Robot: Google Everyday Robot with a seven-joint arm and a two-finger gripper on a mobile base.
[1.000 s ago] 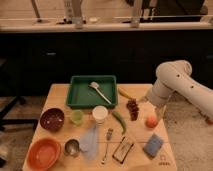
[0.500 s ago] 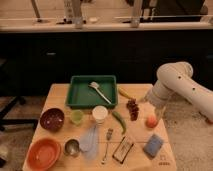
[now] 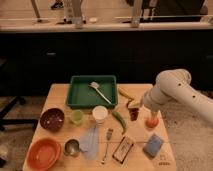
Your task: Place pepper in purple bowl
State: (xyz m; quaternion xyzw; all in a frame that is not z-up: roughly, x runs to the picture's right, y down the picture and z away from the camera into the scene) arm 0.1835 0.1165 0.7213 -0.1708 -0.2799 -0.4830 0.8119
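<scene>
The slim green pepper (image 3: pixel 119 120) lies on the wooden table (image 3: pixel 57 95), just right of a white cup (image 3: pixel 100 114). The dark purple bowl (image 3: pixel 52 119) stands at the table's left side, above the larger orange bowl (image 3: pixel 44 153). My gripper (image 3: pixel 133 112) hangs from the white arm (image 3: pixel 172 90) that comes in from the right. It is just right of the pepper's upper end and well above the table. Nothing shows in its grasp.
A green tray (image 3: pixel 75 100) holding a utensil stands at the back. A small green cup (image 3: pixel 76 116), metal cup (image 3: pixel 72 147), light blue cloth (image 3: pixel 90 140), fork (image 3: pixel 106 145), flat package (image 3: pixel 123 148), blue sponge (image 3: pixel 153 145), orange item (image 3: pixel 151 121) and yellow banana-like item (image 3: pixel 125 93) crowd the table.
</scene>
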